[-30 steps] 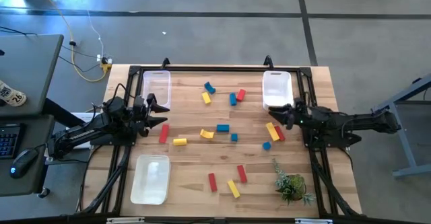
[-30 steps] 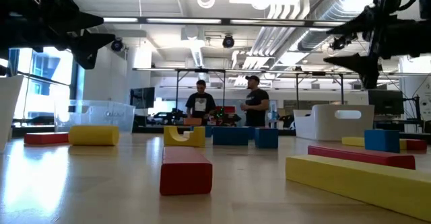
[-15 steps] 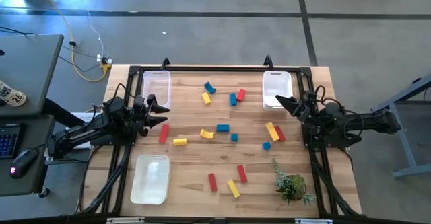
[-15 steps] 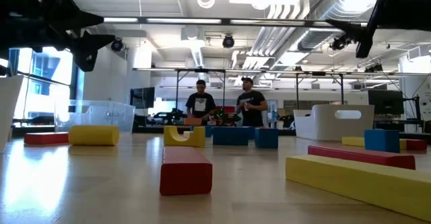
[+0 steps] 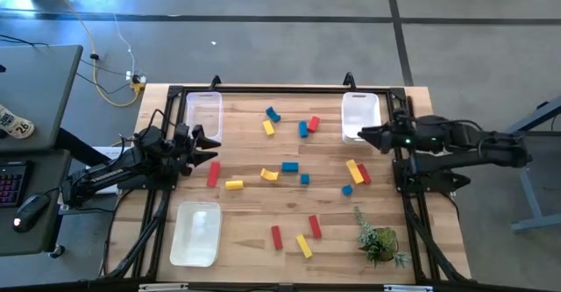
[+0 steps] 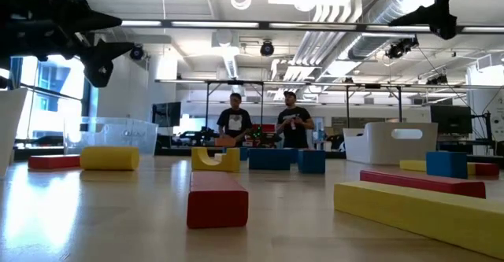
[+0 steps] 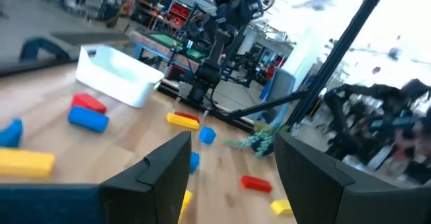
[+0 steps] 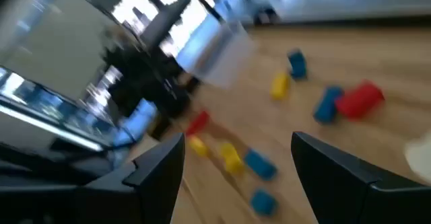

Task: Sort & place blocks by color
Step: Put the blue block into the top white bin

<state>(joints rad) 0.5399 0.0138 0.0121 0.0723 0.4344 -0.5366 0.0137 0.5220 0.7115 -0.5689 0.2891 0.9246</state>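
Note:
Red, yellow and blue blocks lie scattered flat on the wooden table, among them a red bar [image 5: 213,174], a yellow bar [image 5: 234,185], a blue bar [image 5: 289,167] and a yellow and red pair [image 5: 358,172]. My left gripper [image 5: 210,149] hovers level at the table's left side, just left of the red bar, open with nothing between its fingers [image 7: 229,177]. My right gripper [image 5: 364,135] is raised high at the right side, next to the white bin, also open and holding nothing [image 8: 239,177]. In the low view it shows at the top right [image 6: 441,10].
A clear bin [image 5: 203,114] stands at the far left, a white bin [image 5: 360,115] at the far right, and another bin [image 5: 195,232] at the near left. A small green plant [image 5: 377,239] stands near right. Two people stand in the room beyond the table [image 6: 264,120].
My right gripper has risen well above the table by the white bin and tipped a little downward, staying open. My left gripper has kept its place and rolled slightly about its own axis. No block has moved.

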